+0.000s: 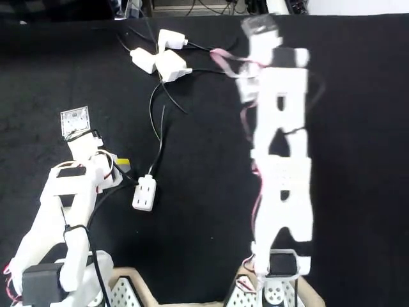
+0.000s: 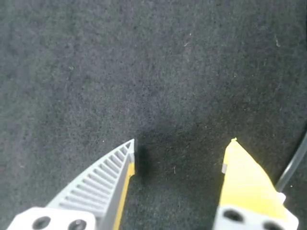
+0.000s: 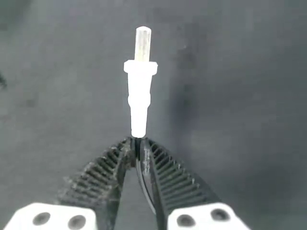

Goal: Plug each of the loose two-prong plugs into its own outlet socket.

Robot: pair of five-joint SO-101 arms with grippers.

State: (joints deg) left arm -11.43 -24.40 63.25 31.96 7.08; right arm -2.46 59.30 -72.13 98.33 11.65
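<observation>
Right wrist view — right gripper [image 3: 137, 143] is clamping plug [image 3: 140, 91] endwise, prongs ahead; outlet strip [image 1: 144, 193] is lying near-left by the gaping left gripper [image 2: 181, 148].

Setting: we enter this as a robotics lab bench.

Evidence we count:
- One table under black felt-like cloth [image 1: 358, 160].
- One white plastic jointed arm [image 1: 64, 211] and a second white arm [image 1: 281, 166], both standing at the near edge by pale perforated base plates [image 1: 124, 291].
- Thin pink wiring [image 1: 259, 192] along the second arm.
- One small square printed marker card [image 1: 75, 120] at the first arm's far end.
- One white outlet block [image 1: 144, 192] on a black cord.
- A cluster of white blocks [image 1: 163, 61] near the far edge.
- One white moulded plug [image 3: 139, 96], pinched at its tail by the right gripper [image 3: 139, 146].
- Loose dark cables [image 1: 211, 7] beyond the table.
</observation>
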